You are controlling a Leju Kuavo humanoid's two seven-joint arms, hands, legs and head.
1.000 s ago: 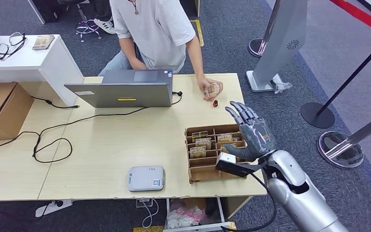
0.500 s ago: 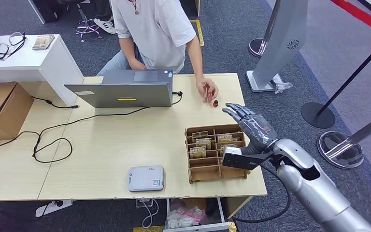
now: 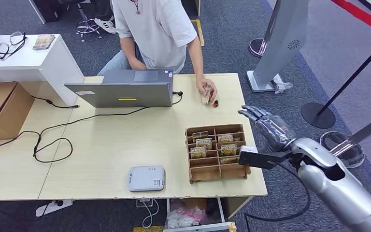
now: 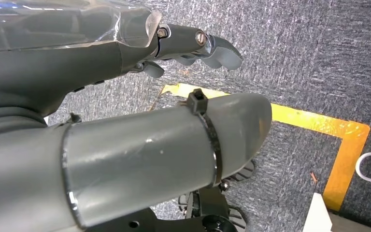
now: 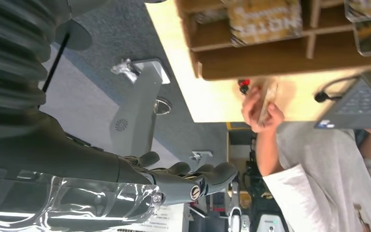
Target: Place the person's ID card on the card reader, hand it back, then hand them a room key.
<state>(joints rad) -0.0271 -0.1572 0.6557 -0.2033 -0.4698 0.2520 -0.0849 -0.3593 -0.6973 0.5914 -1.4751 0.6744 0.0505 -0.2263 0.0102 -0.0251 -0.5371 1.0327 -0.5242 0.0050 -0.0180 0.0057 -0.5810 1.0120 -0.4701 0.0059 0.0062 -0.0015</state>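
ID card [image 3: 205,93] sits pinched in the person's hand [image 3: 208,90] at the table's [image 3: 106,145] far edge, past the card reader [image 3: 146,178] near the front edge. My right hand [image 3: 269,128] hovers released, off the right edge beside the key tray [image 3: 217,152]. My left hand [image 4: 193,46] hangs empty, fingers loose.

Bare tabletop [image 3: 125,140] between laptop [image 3: 125,89] and card reader [image 3: 146,178]. Cable loops [image 3: 53,143] clutter the left; wooden key tray [image 3: 216,152] blocks the right; person's hand [image 3: 207,89] occupies the far edge.
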